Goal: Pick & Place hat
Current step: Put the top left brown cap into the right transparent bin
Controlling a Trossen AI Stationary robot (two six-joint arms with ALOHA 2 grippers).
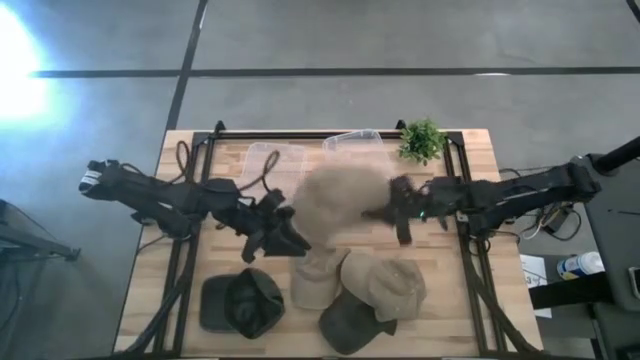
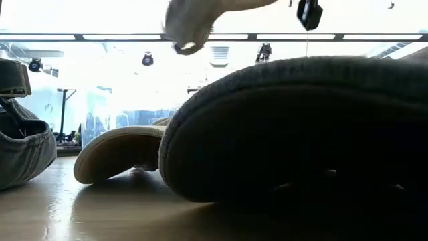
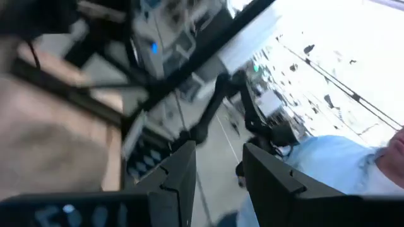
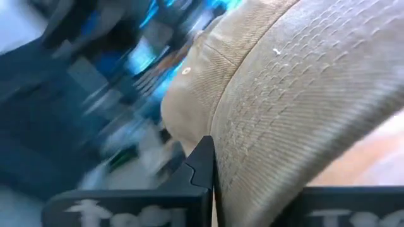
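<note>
The right jaws (image 1: 385, 212) seem clamped on the blurred tan hat (image 1: 340, 200); the left jaws (image 1: 290, 238), beside it, are open and empty.

The high view looks straight down on the whole wooden table (image 1: 440, 300), the left arm at picture left, the right arm at picture right. The low view sits at tabletop height, facing level across the table into a bright room, so close to a dark cap (image 2: 301, 134) that it fills half the picture; this is likely one of the caps near the front edge in the high view. Each wrist view looks forward past its own dark fingers (image 3: 180, 180), the right one pressed close against tan corduroy fabric (image 4: 297, 101).
</note>
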